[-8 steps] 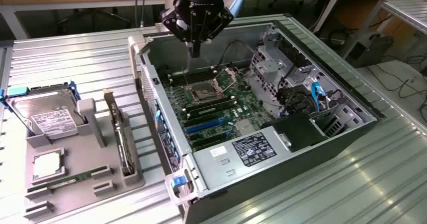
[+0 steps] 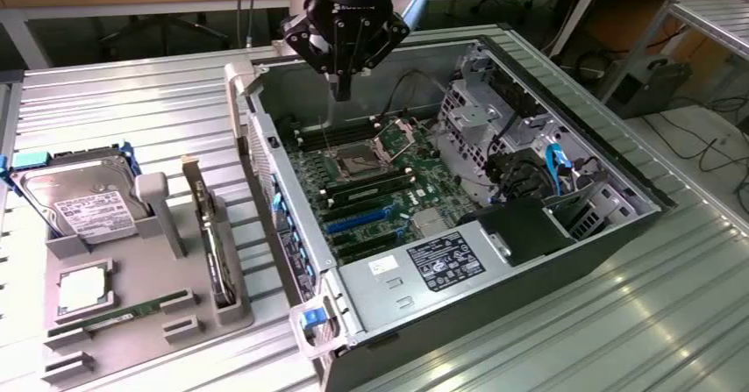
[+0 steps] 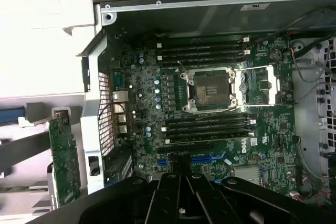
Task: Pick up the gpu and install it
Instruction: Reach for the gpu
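Observation:
The gpu [image 2: 209, 234] stands on edge in a grey holder [image 2: 140, 339] at the exterior view's left, beside the open computer case [image 2: 468, 260]. It is a thin dark card with a silver bracket at its far end. In the wrist view the same card [image 3: 64, 163] shows its green board just outside the case wall. My gripper [image 2: 340, 89] hangs shut and empty over the far end of the case, above the motherboard [image 2: 392, 177]. Its fingers [image 3: 180, 162] point down near the blue expansion slots [image 3: 207, 158]. The gripper is well apart from the gpu.
A hard drive [image 2: 82, 206] with a white label, a processor [image 2: 82, 288] and a green memory stick [image 2: 117, 311] share the holder. Inside the case are the processor socket [image 3: 210, 88], memory slots [image 3: 205, 52], drive cages [image 2: 515, 138] and cables. Ribbed metal table [image 2: 117, 111] surrounds everything.

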